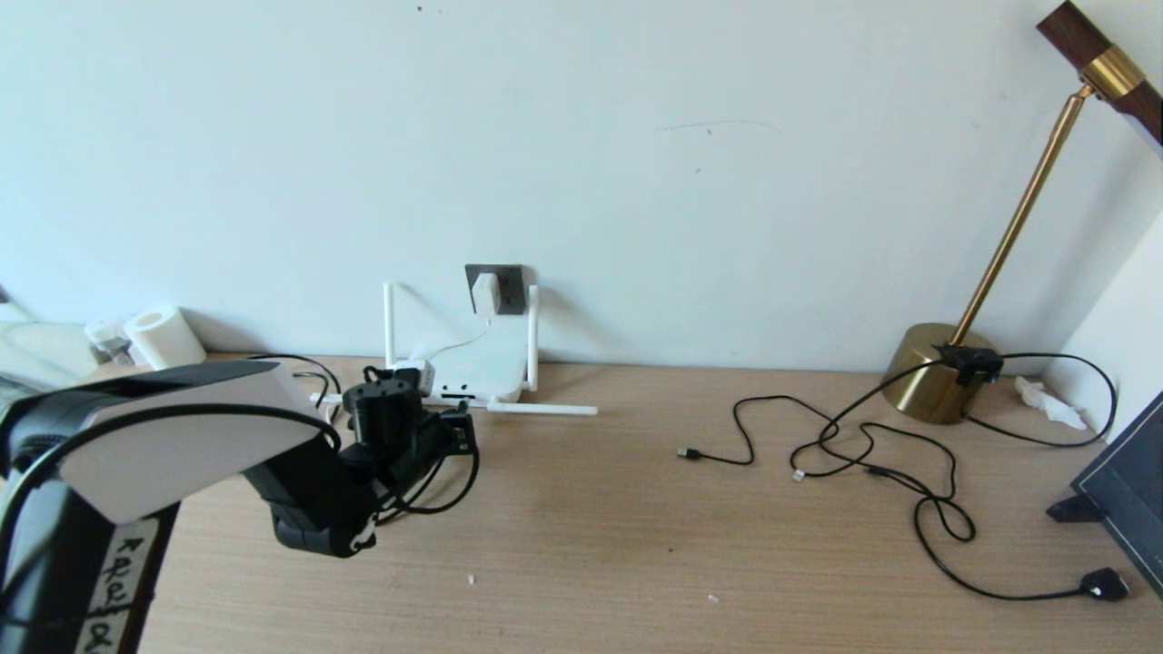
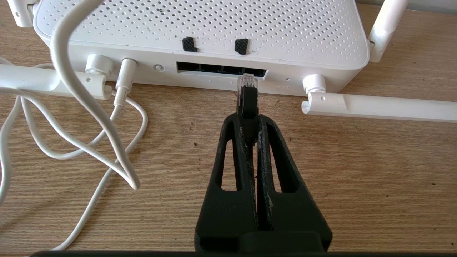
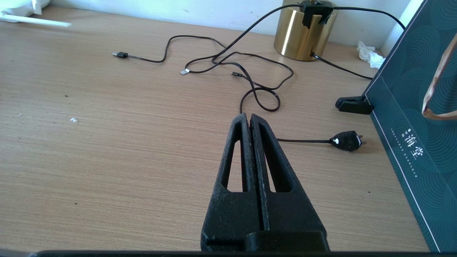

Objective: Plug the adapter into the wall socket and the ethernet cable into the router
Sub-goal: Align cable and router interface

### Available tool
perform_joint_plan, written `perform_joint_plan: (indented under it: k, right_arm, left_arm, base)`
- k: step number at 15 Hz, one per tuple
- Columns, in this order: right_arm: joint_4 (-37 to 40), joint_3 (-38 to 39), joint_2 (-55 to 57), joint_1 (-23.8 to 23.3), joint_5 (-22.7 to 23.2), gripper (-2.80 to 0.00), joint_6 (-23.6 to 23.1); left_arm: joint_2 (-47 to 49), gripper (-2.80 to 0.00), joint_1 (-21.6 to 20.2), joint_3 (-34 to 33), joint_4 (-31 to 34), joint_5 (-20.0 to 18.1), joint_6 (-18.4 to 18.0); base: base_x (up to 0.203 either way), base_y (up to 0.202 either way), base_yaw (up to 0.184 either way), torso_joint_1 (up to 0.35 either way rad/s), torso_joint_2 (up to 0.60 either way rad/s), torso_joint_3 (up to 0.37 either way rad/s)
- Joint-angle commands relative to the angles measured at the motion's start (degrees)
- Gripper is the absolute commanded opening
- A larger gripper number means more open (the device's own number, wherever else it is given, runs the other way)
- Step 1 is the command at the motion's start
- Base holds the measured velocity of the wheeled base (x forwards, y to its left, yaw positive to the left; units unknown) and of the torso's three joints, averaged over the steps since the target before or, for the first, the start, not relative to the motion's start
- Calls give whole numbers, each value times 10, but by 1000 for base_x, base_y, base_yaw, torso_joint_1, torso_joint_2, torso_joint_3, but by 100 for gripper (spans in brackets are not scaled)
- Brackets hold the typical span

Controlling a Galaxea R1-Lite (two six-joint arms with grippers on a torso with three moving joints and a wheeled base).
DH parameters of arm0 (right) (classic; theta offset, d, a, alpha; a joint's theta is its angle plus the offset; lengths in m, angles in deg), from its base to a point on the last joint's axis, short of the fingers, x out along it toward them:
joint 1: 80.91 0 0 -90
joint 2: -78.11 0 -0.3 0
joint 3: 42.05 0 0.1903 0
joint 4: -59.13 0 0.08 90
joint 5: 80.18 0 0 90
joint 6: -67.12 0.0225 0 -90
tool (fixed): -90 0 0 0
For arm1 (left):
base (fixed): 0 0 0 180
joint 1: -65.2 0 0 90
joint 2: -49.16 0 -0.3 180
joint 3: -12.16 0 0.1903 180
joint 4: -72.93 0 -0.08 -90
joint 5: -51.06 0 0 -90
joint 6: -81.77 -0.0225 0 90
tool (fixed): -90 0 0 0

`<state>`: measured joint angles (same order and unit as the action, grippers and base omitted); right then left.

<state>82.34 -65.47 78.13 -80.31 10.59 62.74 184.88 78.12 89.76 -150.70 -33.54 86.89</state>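
Here we note the adapter (image 1: pixel 485 292) already seated in the wall socket (image 1: pixel 496 288), at about 12 o'clock from the router (image 1: pixel 474 369) in the head view, so that half of the task looks done. The router lies flat on the desk (image 1: pixel 636 509) under the socket, its port edge turned toward us, which leaves the ports reachable from the front.

Our left gripper (image 2: pixel 249 119) has its jaws closed narrow on the black boot of the ethernet cable (image 2: pixel 247 100), with the clear plug tip sticking out ahead. We judge this hold is chosen so the tip can lead into a port. The tip sits at the lip of the port strip (image 2: pixel 221 69), at its 3 o'clock end; we cannot tell whether it has entered.

The left wrist view gives this alignment; the head view shows only the arm in front of the router. The right wrist view shows our right gripper (image 3: pixel 249 119) closed on nothing, over bare desk, with thin black cords (image 3: pixel 228 64) and a flat black plug (image 3: pixel 345 140) beyond, toward 1 o'clock.
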Motion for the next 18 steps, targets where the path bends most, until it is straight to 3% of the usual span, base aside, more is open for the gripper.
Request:
perform_joint_plan:
  k: [1, 18]
  right_arm:
    - [0, 0, 0, 0, 0, -280, 0]
    - [0, 0, 0, 0, 0, -280, -1]
  left_arm:
    - [-1, -280, 0, 0, -3, 0, 1]
    - [8, -280, -4, 10, -3, 0, 2]
  base:
    - [0, 0, 0, 0, 0, 0]
    - [0, 0, 0, 0, 0, 0]
